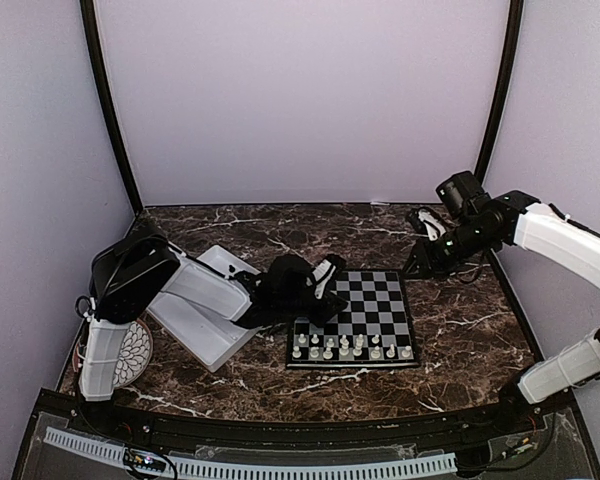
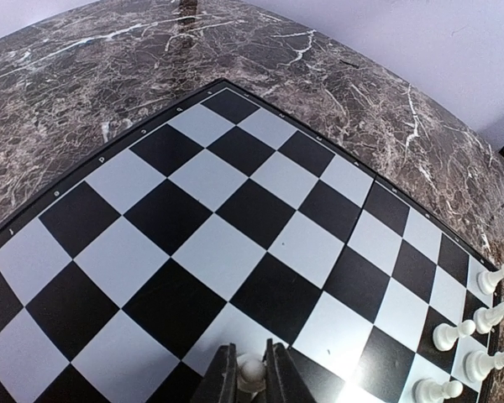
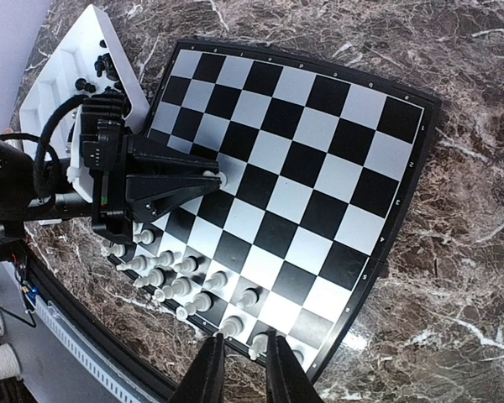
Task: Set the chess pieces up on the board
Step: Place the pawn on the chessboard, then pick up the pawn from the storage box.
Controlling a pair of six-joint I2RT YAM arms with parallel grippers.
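Observation:
The board (image 1: pixel 375 300) lies mid-table and fills the left wrist view (image 2: pixel 235 201). Several white chess pieces (image 1: pixel 345 347) stand in its two near rows, also in the right wrist view (image 3: pixel 176 277) and at the right edge of the left wrist view (image 2: pixel 479 323). My left gripper (image 1: pixel 332 275) is shut on a white pawn (image 2: pixel 252 374) over a pale square on the board's left side; its tips show in the right wrist view (image 3: pixel 214 179). My right gripper (image 3: pixel 239 369) hangs high over the board's right edge, fingers narrowly parted, nothing between them.
A white divided tray (image 1: pixel 205 310) lies left of the board and holds black pieces (image 3: pixel 101 63). A round patterned plate (image 1: pixel 135 352) sits by the left arm's base. Lilac walls enclose the marble table (image 1: pixel 460 330).

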